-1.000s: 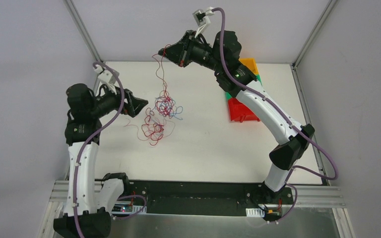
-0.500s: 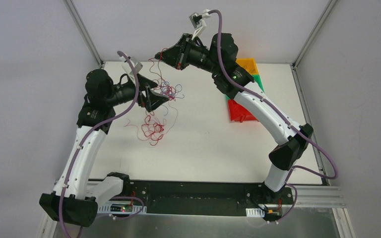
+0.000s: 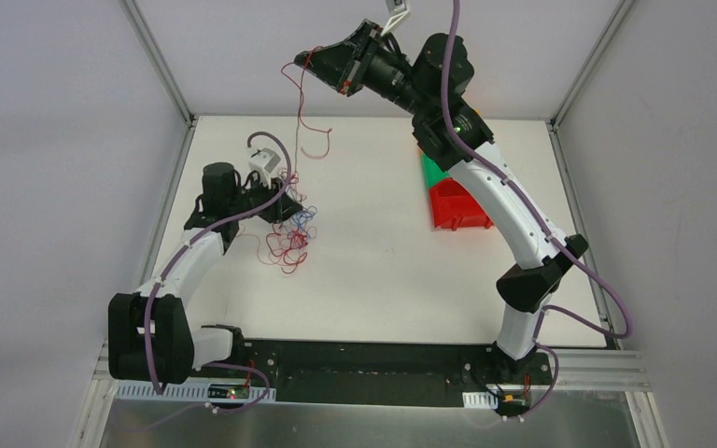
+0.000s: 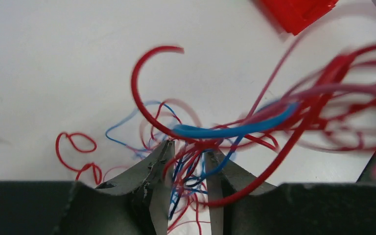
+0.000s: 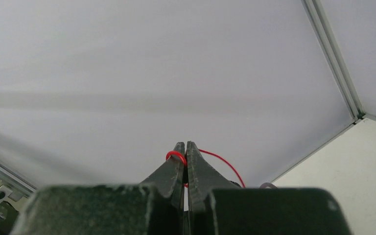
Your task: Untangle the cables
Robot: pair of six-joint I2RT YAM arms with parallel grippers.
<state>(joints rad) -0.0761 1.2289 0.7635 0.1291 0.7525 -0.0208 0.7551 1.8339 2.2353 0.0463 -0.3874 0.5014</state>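
A tangle of thin red and light blue cables [image 3: 289, 235] lies on the white table [image 3: 383, 271] left of centre. My left gripper [image 3: 285, 205] is well above its far side. In the left wrist view the left gripper [image 4: 190, 152] has its jaws narrowly apart, with loose red and blue strands [image 4: 196, 169] running between them and table showing through. My right gripper [image 3: 306, 58] is raised high over the back edge, shut on a single red cable [image 3: 301, 107] that hangs down to a curled end. The right wrist view shows the right gripper [image 5: 185, 145] pinching a red loop [image 5: 175, 155].
A red bin [image 3: 455, 207] and a green bin [image 3: 429, 170] stand right of centre beneath the right arm. The red bin's corner [image 4: 298, 12] shows in the left wrist view. Grey walls with metal frame posts [image 3: 159, 65] enclose the table.
My left arm swung in and dropped toward the tangle while its jaws narrowed. My right gripper rose higher, and a strand of its red cable still runs down into the tangle.
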